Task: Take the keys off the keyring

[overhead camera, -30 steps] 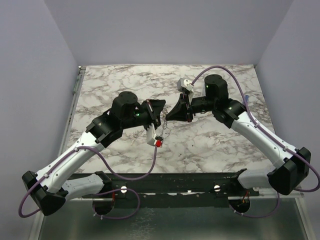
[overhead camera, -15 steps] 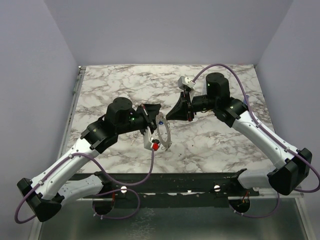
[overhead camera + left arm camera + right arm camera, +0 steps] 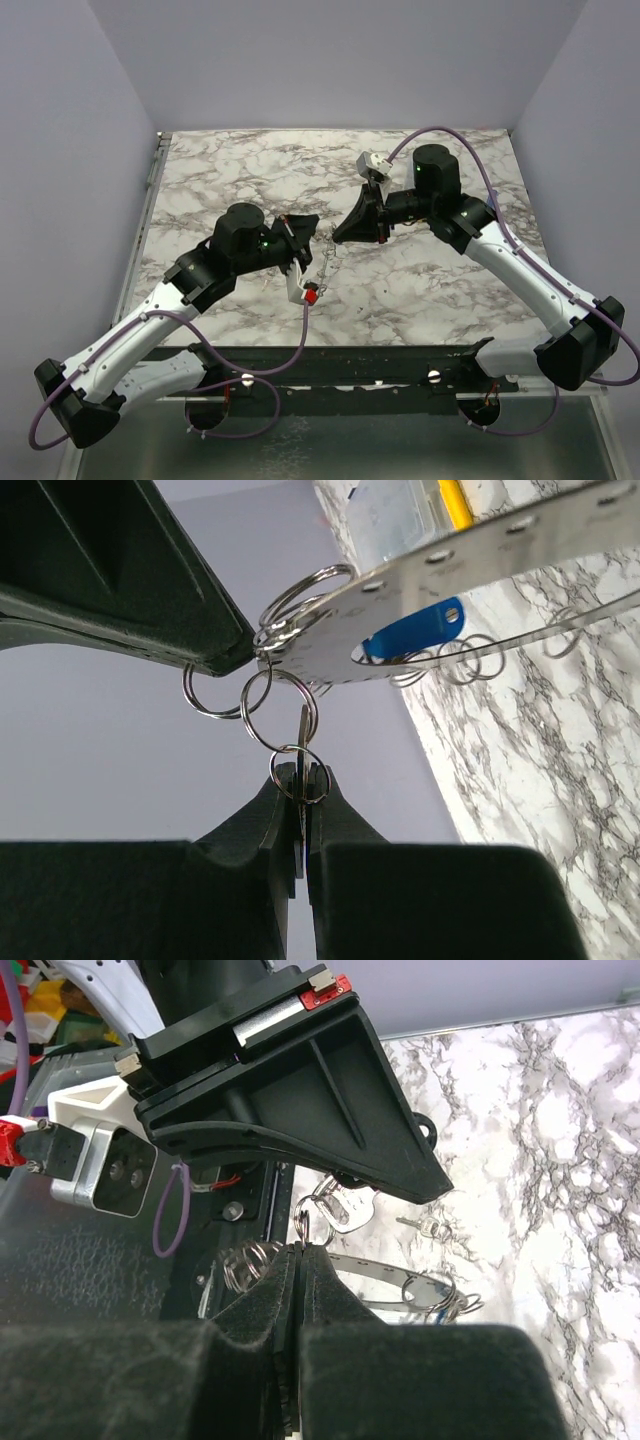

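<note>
Fingers of the left gripper (image 3: pixel 302 780) squeeze a silver key (image 3: pixel 304 735). Small rings (image 3: pixel 246 712) link it to the keyring (image 3: pixel 480 565), held up between both grippers. The right gripper (image 3: pixel 300 1252) pinches one of its small rings tight. A blue key (image 3: pixel 412 630) hangs from it. Far back sits a clear box (image 3: pixel 400 520); something yellow (image 3: pixel 455 500) is in or beside it, I cannot tell which.

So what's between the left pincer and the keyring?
Linked split rings and a key clamped in the left pincer hang from the keyring, shown by the left wrist view.
</note>
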Tool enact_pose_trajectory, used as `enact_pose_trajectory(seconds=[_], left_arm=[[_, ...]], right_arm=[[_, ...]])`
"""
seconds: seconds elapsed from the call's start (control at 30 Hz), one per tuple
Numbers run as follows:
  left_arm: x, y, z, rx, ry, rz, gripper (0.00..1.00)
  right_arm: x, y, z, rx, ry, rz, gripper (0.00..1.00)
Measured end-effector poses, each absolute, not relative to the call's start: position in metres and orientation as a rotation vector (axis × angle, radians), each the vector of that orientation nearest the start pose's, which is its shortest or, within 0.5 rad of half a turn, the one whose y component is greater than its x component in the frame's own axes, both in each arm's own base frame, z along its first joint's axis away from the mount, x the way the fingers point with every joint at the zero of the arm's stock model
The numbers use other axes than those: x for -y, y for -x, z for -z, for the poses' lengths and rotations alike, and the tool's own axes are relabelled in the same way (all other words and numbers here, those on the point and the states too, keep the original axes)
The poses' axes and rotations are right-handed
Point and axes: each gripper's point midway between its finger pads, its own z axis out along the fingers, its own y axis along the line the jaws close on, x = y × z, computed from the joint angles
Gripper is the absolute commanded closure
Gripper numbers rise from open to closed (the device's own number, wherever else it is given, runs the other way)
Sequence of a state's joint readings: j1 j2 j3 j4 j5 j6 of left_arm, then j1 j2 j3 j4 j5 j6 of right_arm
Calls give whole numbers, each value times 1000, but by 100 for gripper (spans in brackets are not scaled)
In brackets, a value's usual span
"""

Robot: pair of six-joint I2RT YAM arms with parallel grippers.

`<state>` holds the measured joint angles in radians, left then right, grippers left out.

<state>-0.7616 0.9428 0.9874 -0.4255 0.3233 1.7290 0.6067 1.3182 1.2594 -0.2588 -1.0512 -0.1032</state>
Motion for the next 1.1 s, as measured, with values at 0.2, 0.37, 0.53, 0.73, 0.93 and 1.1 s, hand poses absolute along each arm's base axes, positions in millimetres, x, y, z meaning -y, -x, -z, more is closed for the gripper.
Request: enact_pose_trajectory(seconds=[0.2, 0.37, 0.53, 0.73, 0.93, 1.1], left_arm=[[250, -239, -309, -408, -1874, -347, 100], [249, -238, -308, -382, -1856, -372, 100], [249, -239, -306, -373, -1856, -389, 100], [249, -243, -308, -393, -1843, -398, 100], [251, -248, -315, -420, -1823, -389, 100], [252, -249, -323, -419, -1808, -391, 100]], right_arm=[[-320, -196, -324, -1406, 1326, -1335, 99], [-320, -195, -325, -1421, 1316, -1349, 99], [-320, -194, -325, -1427, 1312, -1358, 99], [-320, -193, -324, -1418, 1325, -1359, 99], [-318, -191, -320, -1413, 1348, -1352, 99], [-317, -191, -317, -1409, 1363, -1339, 99]])
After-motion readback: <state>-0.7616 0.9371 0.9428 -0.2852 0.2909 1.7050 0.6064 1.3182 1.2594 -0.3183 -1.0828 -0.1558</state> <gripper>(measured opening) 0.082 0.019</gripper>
